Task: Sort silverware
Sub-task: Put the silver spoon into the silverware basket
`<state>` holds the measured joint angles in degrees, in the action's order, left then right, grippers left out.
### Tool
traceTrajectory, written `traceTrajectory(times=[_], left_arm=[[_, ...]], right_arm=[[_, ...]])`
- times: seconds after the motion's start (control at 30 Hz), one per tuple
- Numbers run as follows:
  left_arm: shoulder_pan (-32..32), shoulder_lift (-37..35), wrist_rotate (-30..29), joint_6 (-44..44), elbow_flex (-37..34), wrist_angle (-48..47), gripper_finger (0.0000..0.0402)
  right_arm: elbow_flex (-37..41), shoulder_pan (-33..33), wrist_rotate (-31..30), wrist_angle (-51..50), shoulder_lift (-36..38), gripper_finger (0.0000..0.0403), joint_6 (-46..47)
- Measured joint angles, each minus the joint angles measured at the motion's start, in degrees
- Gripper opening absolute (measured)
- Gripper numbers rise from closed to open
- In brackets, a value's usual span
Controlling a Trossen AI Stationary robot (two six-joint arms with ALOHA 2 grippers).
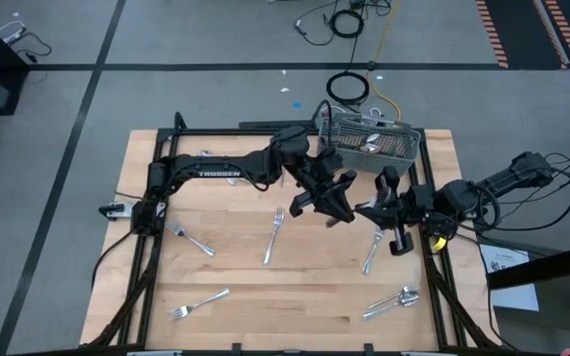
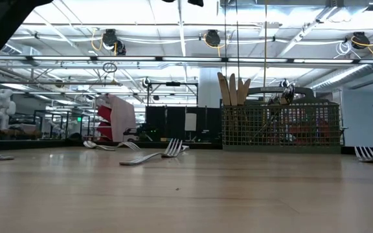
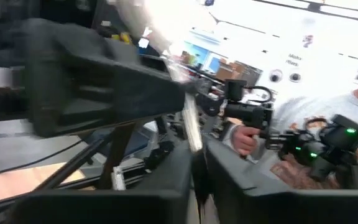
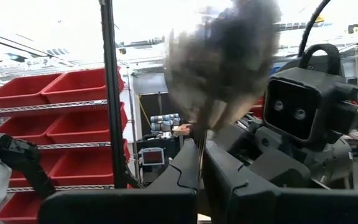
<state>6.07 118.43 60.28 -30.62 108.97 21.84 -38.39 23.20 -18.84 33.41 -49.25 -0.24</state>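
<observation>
Just in front of the grey caddy (image 1: 369, 146), both end effectors meet above the surface: the left end effector (image 1: 335, 205) nearly closed on a slim utensil (image 3: 190, 124), apparently to sort it, the right end effector (image 1: 392, 213) shut, while forks (image 1: 273, 235) lie scattered farther off.

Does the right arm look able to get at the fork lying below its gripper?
Probably yes: the right gripper hangs high above that fork, nothing covers it, though its fingers are shut and must open first.
</observation>
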Motion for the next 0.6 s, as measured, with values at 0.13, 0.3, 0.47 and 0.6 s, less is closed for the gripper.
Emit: traceTrajectory(times=[0.13, 0.3, 0.47, 0.6], left_arm=[[0.1, 0.0, -0.2, 1.0, 0.0, -0.3, 0.0013], [0.0, 0.0, 0.2, 1.5, 0.0, 0.5, 0.0009], [1.1, 0.0, -2.0, 1.7, 0.0, 0.4, 0.0009], [3.1, 0.0, -6.5, 3.0, 0.0, 0.4, 0.0009]], right_arm=[[0.0, 0.0, -0.5, 0.2, 0.0, 0.0016, 0.3], [0.0, 0.0, -4.1, 0.2, 0.0, 0.0056, 2.6], [0.0, 0.1, -7.2, -2.1, 2.1, 0.0103, 4.7], [0.0, 0.1, -6.9, -13.0, 7.8, 0.0123, 9.8]])
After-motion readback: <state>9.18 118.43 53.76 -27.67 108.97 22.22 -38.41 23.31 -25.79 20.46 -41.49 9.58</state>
